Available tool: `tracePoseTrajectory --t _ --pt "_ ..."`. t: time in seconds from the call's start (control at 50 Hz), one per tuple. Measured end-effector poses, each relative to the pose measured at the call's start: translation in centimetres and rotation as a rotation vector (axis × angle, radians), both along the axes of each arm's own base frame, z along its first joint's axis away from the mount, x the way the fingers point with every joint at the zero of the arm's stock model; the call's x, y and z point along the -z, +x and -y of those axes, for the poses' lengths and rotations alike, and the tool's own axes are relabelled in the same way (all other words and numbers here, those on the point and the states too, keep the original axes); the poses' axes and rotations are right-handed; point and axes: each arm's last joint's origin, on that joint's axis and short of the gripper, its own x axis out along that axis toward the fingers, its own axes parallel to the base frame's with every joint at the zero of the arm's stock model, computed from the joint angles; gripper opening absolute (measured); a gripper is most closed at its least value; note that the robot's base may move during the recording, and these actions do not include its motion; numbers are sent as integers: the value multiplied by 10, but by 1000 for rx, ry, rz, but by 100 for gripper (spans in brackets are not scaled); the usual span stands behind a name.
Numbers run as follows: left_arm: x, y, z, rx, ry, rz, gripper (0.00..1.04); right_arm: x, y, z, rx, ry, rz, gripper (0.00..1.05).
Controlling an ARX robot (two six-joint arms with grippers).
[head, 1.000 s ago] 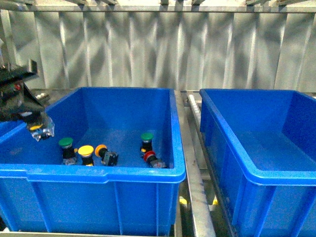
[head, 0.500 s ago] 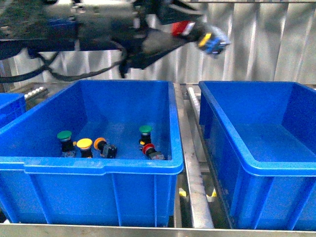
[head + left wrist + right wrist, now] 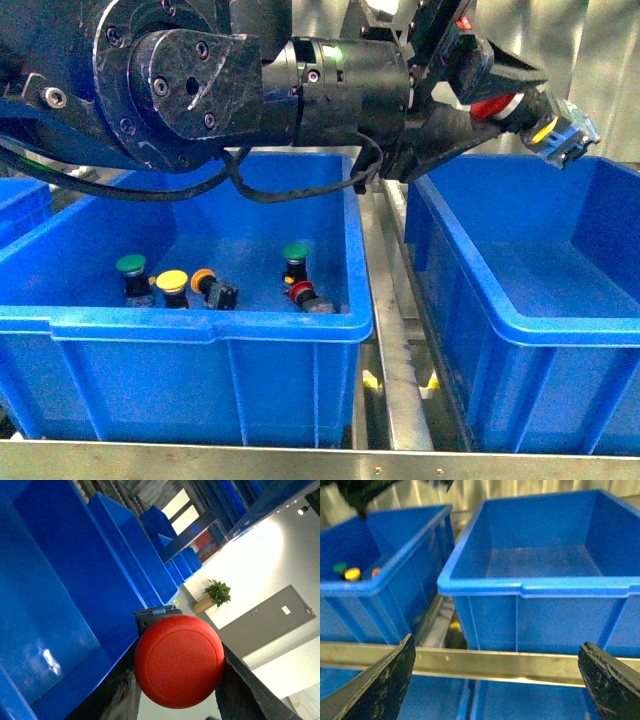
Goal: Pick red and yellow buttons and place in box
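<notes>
My left gripper (image 3: 520, 103) is shut on a red button (image 3: 498, 105) and holds it in the air above the near left corner of the box (image 3: 520, 335), the blue crate on the right. In the left wrist view the red cap (image 3: 179, 661) fills the gap between the dark fingers (image 3: 245, 690), with the box's wall (image 3: 60, 580) behind. The left crate (image 3: 200, 330) holds a yellow button (image 3: 172, 281), an orange-yellow one (image 3: 203, 280) and a red one (image 3: 302, 293). My right gripper (image 3: 497, 680) hangs open and holds nothing, low in front of the box (image 3: 540, 587).
Two green buttons (image 3: 130, 265) (image 3: 296, 252) also stand in the left crate. A metal roller rail (image 3: 395, 350) runs between the two crates. A metal bar (image 3: 495, 662) crosses in front of the crates. The left arm (image 3: 200, 80) spans the top of the front view.
My left arm has swung from the far left across the left crate to above the right crate, carrying the button. The buttons in the left crate have not moved.
</notes>
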Motion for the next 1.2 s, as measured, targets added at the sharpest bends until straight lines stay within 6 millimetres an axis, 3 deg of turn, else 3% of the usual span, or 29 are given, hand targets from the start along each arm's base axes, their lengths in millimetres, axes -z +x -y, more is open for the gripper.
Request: tracePoseTrajectory --t 0.12,0.2,0.34,0.46,0.66,0.9,1.2 --pt "-3 -2 3 -4 -18 10 33 -51 29 22 -1 309 -39 98" --pt "-3 -3 3 -8 -21 8 33 -74 45 32 -29 505 -62 98" --pt "-10 -9 -2 -17 -30 21 33 -101 58 26 -107 853 -68 98" --pt "-22 -18 -6 -12 -42 43 33 -103 64 7 -165 1065 -113 98" --pt "-27 -25 -12 -17 -31 50 33 -101 81 -15 -168 1185 -153 98" --pt "-22 -24 -14 -15 -18 37 33 -123 109 -18 -166 1233 -80 98" --pt "-21 -25 -9 9 -17 34 33 -117 129 -22 -139 1238 -93 98"
